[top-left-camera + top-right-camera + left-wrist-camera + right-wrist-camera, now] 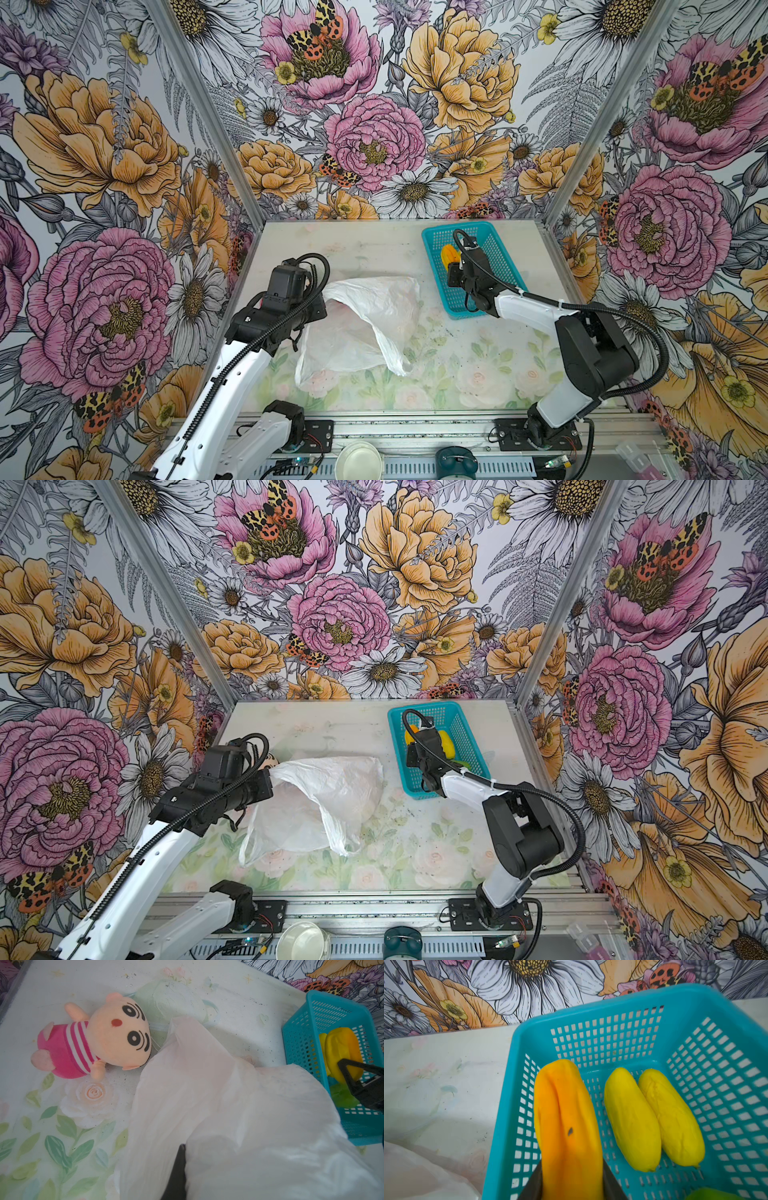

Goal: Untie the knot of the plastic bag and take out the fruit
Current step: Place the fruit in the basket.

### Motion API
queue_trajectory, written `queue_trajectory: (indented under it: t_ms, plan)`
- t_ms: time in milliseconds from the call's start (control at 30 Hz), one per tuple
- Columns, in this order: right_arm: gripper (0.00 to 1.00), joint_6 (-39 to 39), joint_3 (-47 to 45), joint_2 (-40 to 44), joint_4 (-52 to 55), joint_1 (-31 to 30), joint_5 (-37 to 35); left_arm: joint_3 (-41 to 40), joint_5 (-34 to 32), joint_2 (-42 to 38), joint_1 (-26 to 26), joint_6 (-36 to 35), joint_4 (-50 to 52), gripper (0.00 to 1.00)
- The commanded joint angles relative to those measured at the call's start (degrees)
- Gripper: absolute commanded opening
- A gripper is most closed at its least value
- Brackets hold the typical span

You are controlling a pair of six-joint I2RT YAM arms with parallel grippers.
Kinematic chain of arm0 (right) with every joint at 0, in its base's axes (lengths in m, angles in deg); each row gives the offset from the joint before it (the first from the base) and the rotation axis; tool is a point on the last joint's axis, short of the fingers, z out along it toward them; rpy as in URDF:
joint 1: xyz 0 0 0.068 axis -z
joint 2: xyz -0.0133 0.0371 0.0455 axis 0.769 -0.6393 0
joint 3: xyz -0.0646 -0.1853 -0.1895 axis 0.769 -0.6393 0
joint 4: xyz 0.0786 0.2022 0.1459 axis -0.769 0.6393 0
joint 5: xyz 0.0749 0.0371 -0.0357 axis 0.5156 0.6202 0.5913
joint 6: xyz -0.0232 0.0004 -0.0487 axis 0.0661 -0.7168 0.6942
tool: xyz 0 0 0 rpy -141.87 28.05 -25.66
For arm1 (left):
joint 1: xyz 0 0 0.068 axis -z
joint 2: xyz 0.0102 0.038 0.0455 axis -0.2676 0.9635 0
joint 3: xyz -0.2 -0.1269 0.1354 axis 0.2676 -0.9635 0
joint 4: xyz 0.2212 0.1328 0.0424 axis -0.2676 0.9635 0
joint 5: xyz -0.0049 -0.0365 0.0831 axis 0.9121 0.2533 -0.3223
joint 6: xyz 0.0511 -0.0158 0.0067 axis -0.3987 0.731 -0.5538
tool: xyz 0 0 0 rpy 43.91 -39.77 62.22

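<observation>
The thin, crinkly white plastic bag (365,324) lay slumped mid-table (374,249), toward the left edge, with one fold pinched tight in the left gripper (272,781). Just beyond it a soft plush doll (93,1041) in pink stripes lay on its back. At the far right corner stood a teal mesh basket (591,1016) — two smooth, long yellow fruits (631,1118) and a green fruit (712,1193) inside — where the right gripper (572,1169) clamped a ridged orange fruit (566,1118) over the basket's left side.

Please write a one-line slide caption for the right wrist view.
Right gripper holds an orange elongated fruit at the teal basket, where two yellow fruits lie side by side.
</observation>
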Motion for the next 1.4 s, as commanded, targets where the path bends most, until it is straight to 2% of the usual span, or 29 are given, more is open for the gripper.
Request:
queue_trajectory:
  t_ms: [0,233,367,433,600,800,933,1167,1367]
  plan:
    - [0.15,-1.5,4.7,-4.0,0.9,1.1,2.3,-0.3,-0.6,-0.5,-0.4,-0.2,-0.1,0.0]
    - [0.16,-1.5,10.3,-11.6,2.5,2.8,1.5,0.2,2.7,-1.8,-2.6,-0.2,-0.2,0.0]
    - [0.22,-2.5,10.7,-12.7,2.7,3.9,1.7,0.5,3.9,-2.1,-2.5,-0.2,-0.2,0.0]
    - [0.3,-2.7,10.5,-12.4,2.8,4.0,1.6,0.4,3.2,-2.2,-2.3,-0.2,-0.1,0.0]
    - [0.42,-2.3,11.5,-12.7,4.4,4.0,1.1,0.3,3.3,-2.3,-2.1,-0.3,-0.2,0.0]
    - [0.62,-2.7,11.9,-11.8,3.2,4.0,1.2,0.3,4.3,-2.8,-2.0,-0.6,-0.1,0.0]
    - [0.7,-2.8,10.3,-9.4,1.1,3.5,0.0,0.3,5.0,-2.9,-1.7,-1.0,-0.1,0.0]
    - [0.72,-1.7,3.3,0.2,-6.3,2.3,-0.9,0.3,5.2,-2.7,-1.4,-1.4,-0.1,0.0]
    - [0.75,7.3,-4.6,14.1,-14.0,-5.8,-4.4,0.3,5.9,-2.3,-1.3,-1.6,-0.1,0.0]
